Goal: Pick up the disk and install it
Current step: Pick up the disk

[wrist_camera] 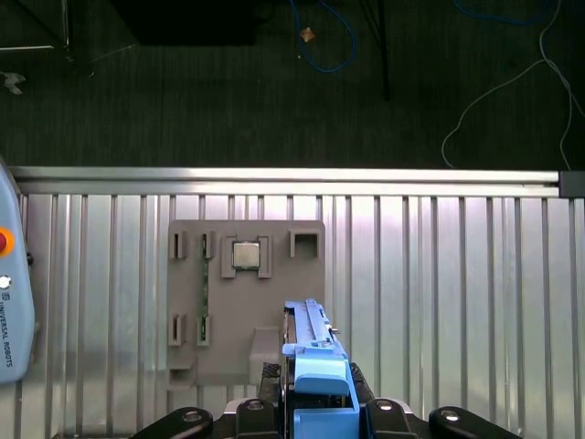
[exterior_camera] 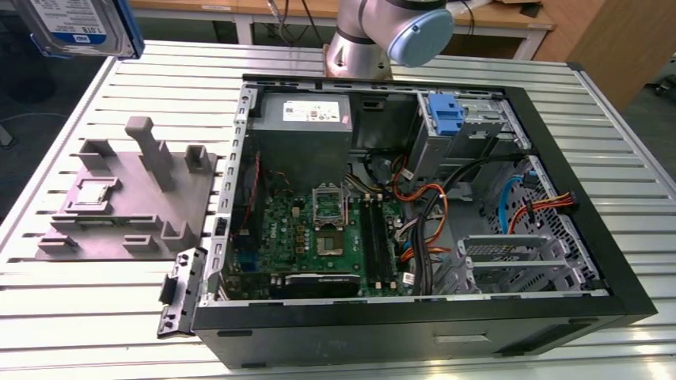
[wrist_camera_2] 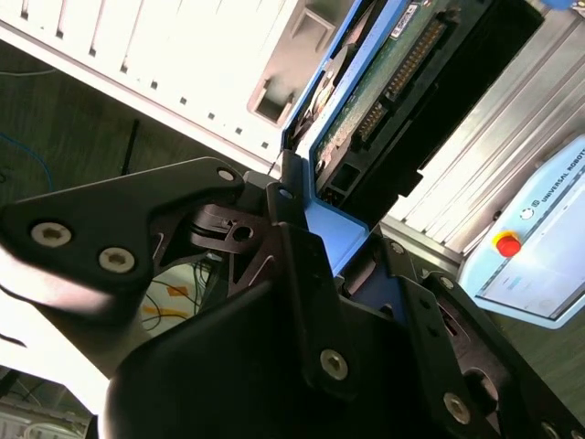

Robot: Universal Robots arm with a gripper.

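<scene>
Above the far corner of the slatted table (exterior_camera: 106, 317), on the exterior view's left, the disk (exterior_camera: 76, 25) hangs clear of the grey stand (exterior_camera: 127, 206) and well apart from the open computer case (exterior_camera: 423, 324). It is lifted but not yet installed. In the second wrist view, the gripper (wrist_camera_2: 329, 224) is clamped on the disk's blue carrier frame, with the circuit board showing. In the first wrist view, the disk stands on edge between the jaws, directly over the stand near the table's edge.
</scene>
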